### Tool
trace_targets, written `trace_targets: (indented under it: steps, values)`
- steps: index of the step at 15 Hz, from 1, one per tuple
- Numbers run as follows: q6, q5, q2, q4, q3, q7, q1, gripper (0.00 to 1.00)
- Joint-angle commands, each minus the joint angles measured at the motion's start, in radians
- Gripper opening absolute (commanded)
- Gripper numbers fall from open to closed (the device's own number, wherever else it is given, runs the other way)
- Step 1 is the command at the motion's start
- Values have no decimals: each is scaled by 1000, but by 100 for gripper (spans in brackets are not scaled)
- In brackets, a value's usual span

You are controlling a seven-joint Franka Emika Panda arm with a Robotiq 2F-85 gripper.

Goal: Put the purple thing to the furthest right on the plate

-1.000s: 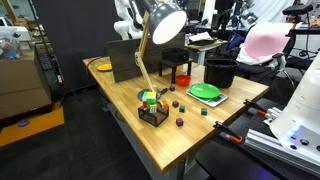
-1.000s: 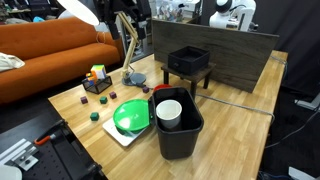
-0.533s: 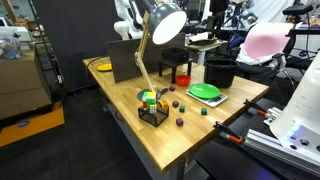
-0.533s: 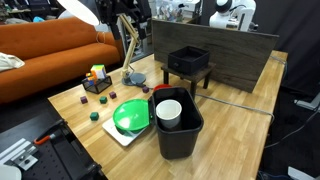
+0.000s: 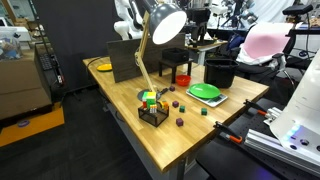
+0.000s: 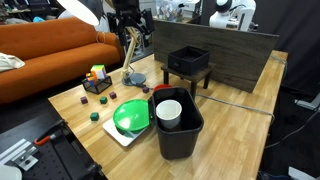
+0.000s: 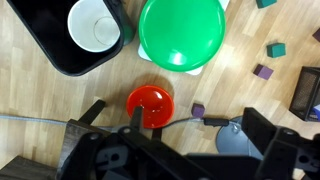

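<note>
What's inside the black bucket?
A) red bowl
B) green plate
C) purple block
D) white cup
D: a white cup stands inside the bucket, as an exterior view and the wrist view both show. The red bowl stands outside it.

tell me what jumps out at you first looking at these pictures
The bright green plate near the table's edge catches the eye first, right beside a black bucket with a white cup inside it. In an exterior view a large desk lamp looms over the wooden table, and an orange sofa fills the background behind the table.
</note>
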Motion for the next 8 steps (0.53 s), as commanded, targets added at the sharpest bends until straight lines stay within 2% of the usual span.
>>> trace_targets:
  steps: [1,6,8]
  values:
    - [-2,5,4,6,19,-4,-20,100]
    - [-2,5,2,9,19,-5,-20,100]
    - [22,57,19,11,8,-41,-14,100]
